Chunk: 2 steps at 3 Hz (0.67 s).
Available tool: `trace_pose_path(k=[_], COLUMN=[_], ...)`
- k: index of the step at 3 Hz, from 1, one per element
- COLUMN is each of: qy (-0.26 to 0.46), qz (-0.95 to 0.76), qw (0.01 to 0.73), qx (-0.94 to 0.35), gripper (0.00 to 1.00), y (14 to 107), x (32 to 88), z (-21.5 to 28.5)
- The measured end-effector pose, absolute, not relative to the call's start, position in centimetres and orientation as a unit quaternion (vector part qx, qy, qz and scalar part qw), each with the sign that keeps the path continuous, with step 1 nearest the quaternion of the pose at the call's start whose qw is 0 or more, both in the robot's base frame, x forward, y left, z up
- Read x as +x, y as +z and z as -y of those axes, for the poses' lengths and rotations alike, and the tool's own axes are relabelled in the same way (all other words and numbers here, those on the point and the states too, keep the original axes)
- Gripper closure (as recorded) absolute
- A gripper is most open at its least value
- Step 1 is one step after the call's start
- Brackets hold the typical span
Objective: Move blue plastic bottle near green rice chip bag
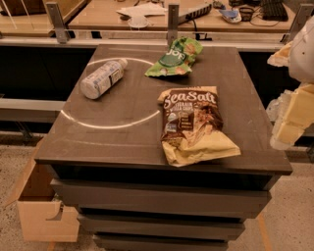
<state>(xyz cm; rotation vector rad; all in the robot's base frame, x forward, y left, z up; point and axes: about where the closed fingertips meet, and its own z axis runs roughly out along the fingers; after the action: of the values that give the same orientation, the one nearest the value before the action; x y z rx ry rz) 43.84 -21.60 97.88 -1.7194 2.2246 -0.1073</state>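
Note:
The blue plastic bottle [102,78] lies on its side at the back left of the dark table [122,142], white cap pointing to the back right. The green rice chip bag [174,57] lies crinkled at the back middle of the table, about a hand-width right of the bottle's cap. My gripper [284,132] hangs off the table's right edge, pale and blocky, well away from both things and touching nothing on the table.
A brown-and-cream "Sea Salt" bag [193,123] lies at the front right of the table. A white ring [110,123] of light is reflected on the tabletop. A cardboard box [41,206] stands on the floor at the left. Desks with clutter [147,12] stand behind.

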Motion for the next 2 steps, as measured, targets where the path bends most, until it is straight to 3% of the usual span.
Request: trace_pose_path(k=[1, 2], qy=[-0.038, -0.012], qz=[-0.780, -0.726], qw=[0.163, 0.187], qx=[-0.603, -0.661], gripper=[0.00, 0.00], y=[97.9, 98.3], x=[43.8, 45.5], z=[21.6, 18.3])
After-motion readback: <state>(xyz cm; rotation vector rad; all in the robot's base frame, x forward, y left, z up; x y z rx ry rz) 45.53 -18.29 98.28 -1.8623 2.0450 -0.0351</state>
